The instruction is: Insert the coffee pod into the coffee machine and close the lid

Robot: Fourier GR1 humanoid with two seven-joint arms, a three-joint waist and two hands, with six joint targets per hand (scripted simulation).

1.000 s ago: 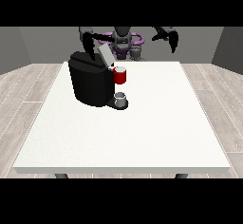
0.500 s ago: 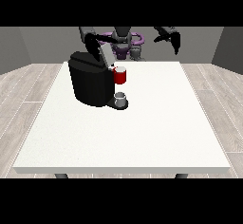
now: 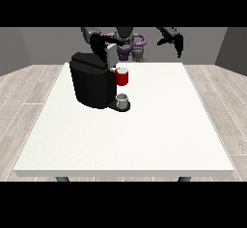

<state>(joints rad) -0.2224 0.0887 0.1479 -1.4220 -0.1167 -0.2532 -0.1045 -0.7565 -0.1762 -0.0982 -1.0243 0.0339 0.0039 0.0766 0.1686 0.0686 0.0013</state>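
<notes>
The black coffee machine [image 3: 91, 84] stands on the left half of the white table [image 3: 144, 135]. Its grey lid [image 3: 112, 55] is tilted up at the top back. A red cylinder [image 3: 122, 77] sits at the machine's front head, above a small grey cup [image 3: 123, 100] on the base. The hand at the view's left [image 3: 101, 47] is right behind the lid, its dark fingers against the lid's left edge. The hand at the view's right [image 3: 174, 41] hangs raised above the far right edge of the table, fingers relaxed and pointing down, holding nothing.
The robot's torso [image 3: 126, 41] with purple parts stands behind the table's far edge. Grey wood-plank floor surrounds the table. The white tabletop stretches right of and in front of the machine.
The hand at the view's left has moved right and down to the raised lid. The hand at the view's right has drifted slightly down and to the right.
</notes>
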